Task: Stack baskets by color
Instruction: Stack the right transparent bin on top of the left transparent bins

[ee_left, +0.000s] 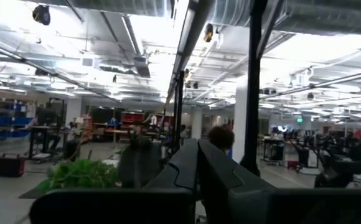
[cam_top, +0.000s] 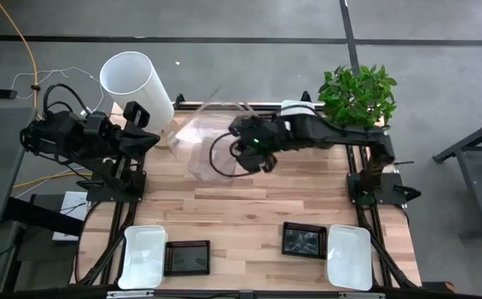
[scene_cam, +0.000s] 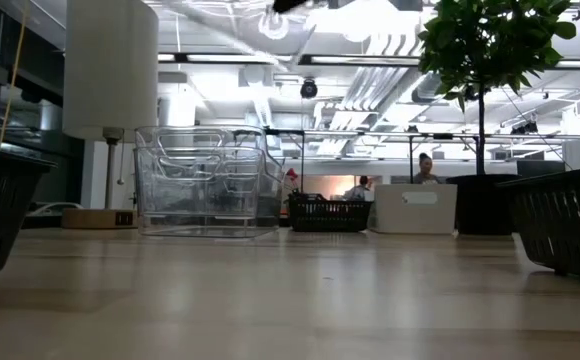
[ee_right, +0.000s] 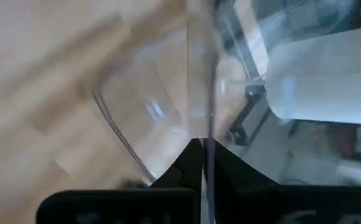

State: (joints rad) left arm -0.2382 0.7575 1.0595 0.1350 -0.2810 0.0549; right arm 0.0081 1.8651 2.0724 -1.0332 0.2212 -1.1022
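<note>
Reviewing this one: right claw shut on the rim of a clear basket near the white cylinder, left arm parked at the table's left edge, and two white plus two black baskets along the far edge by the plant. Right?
Not quite. The white baskets and black baskets sit along the near edge, opposite the plant, as the high view shows. The rest holds: the right claw is shut on the clear basket rim beside the white cylinder, and the left claw waits at the left edge.

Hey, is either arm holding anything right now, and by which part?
The right tool pinches a clear basket by its thin side wall. The left tool holds nothing.
</note>
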